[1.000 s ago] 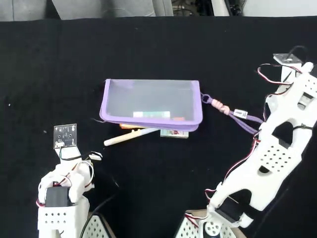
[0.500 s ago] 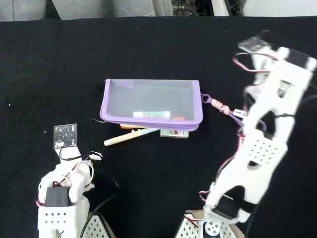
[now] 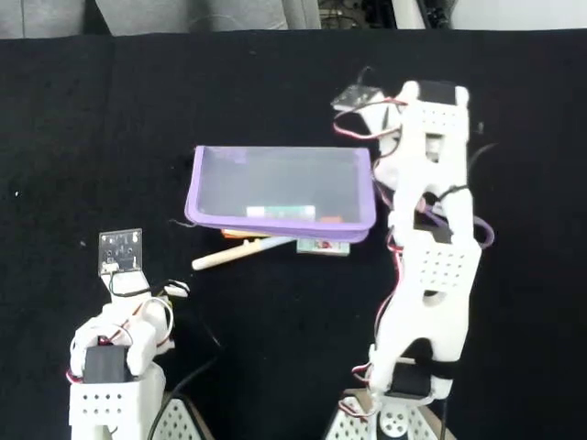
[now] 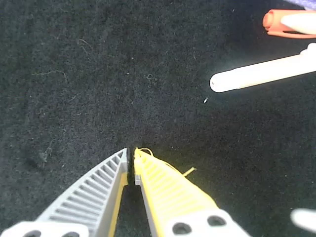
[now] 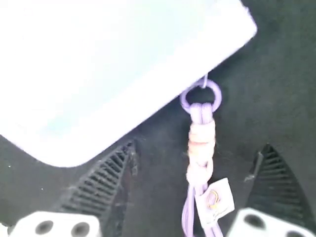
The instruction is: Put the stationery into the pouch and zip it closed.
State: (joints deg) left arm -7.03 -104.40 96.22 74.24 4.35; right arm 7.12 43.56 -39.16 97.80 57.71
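Note:
A purple pouch (image 3: 280, 191) with a see-through panel lies mid-table, and some stationery shows through it. At its near edge lie a cream pen (image 3: 243, 254), an orange pen (image 3: 240, 234) and a small flat card (image 3: 323, 246). My right arm (image 3: 431, 183) stretches over the strap just right of the pouch. My right gripper (image 5: 197, 148) is open, its fingers either side of the pouch's purple strap (image 5: 201, 143), just off the pouch (image 5: 113, 69). My left gripper (image 4: 131, 159) is shut on nothing, low over the cloth, short of the cream pen (image 4: 266, 73) and orange pen (image 4: 291, 23).
Black cloth (image 3: 110, 119) covers the whole table. My left arm (image 3: 119, 344) sits folded at the near left corner. The strap (image 3: 484, 235) trails to the right under my right arm.
My right arm has swung from the table's right edge leftward to just beside the pouch's right end, over the strap. The left arm and the stationery have not moved.

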